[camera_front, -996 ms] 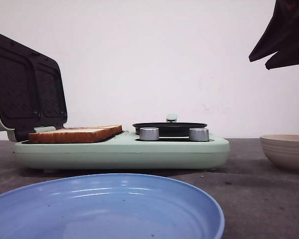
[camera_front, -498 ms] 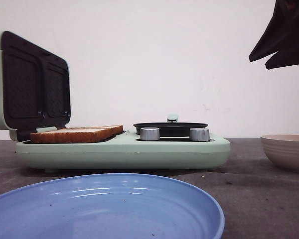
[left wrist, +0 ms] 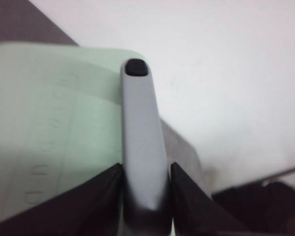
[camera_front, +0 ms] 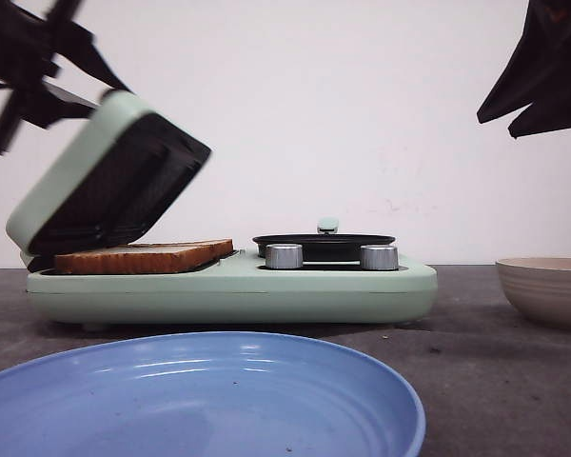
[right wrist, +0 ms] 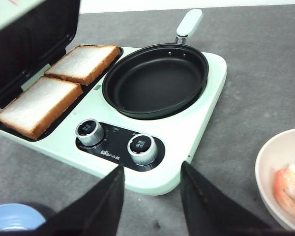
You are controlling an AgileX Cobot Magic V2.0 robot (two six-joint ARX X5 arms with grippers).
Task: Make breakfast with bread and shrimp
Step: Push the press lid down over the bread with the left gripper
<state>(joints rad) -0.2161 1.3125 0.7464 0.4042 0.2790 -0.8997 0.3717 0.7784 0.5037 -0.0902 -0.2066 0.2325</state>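
The left gripper (left wrist: 146,194), jaws clamped on the lid handle (left wrist: 141,137), tilts the lid (camera_front: 109,176) over the bread (right wrist: 59,83), apparently to toast it; the right gripper (right wrist: 150,201) hangs jaws apart, shrimp (right wrist: 290,189) in the bowl (camera_front: 542,286) toward the bench's right edge.

Legible text: "Bear" in white on the breakfast maker's control panel (right wrist: 119,143).

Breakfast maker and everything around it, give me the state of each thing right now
Lid: partly lowered over the bread.
Bread: two slices flat on the grill plate, uncovered.
Frying pan: empty.
Beige bowl: holds the shrimp.
Blue plate: empty.
Left gripper: jaws around the lid handle.
Right gripper: open, holding nothing.
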